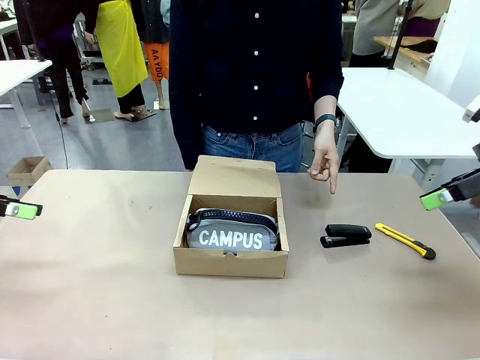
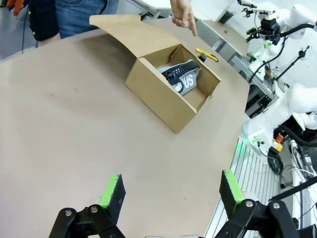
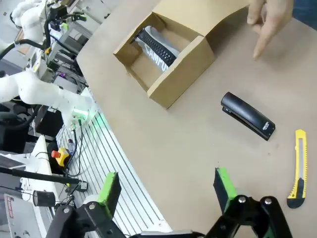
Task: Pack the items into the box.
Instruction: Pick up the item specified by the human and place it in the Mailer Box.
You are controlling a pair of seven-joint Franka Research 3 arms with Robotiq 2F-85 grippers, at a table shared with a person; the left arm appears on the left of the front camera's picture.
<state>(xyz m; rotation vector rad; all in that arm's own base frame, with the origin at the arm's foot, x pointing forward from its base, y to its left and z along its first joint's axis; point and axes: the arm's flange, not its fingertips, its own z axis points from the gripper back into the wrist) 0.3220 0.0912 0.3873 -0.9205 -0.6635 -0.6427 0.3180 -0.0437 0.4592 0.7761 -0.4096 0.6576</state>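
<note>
**One packed, two to go: pouch [image 1: 231,231] in box [image 1: 229,264], stapler [image 1: 346,235] and knife on table [image 1: 97,292]**

Grey "CAMPUS" pouch lies inside the open box at mid-frame in the front view, lid flap up at the back. Black stapler sits on the table right of the box, well apart from it. Yellow knife [image 1: 405,241] is just beside it further right and is for packing too. Person's hand [image 1: 325,161] hangs above and behind the stapler, one finger pointing down at it.

L gripper [image 2: 171,178] is at the far left edge of the front view, fingers spread wide, nothing between them. R gripper [image 3: 166,174] is at the right edge, also spread wide and empty, and much nearer the stapler.

Step in hand, as I read it: R arm picks the stapler. Tips:
- Turn the wrist so the fingers close across the narrow sides, not end to end. It lies roughly left-right in the front view, slightly tilted.
- Come straight down over its middle so it hangs level.
- Approach from the box side or from above, so the fingers stay clear of the knife.
- Watch the person's hand; don't go in while the finger is low.
- Drop spot: both wrist views show some bare floor next to the pouch. Aim there, lower it in, release low, mind the raised flap.
</note>
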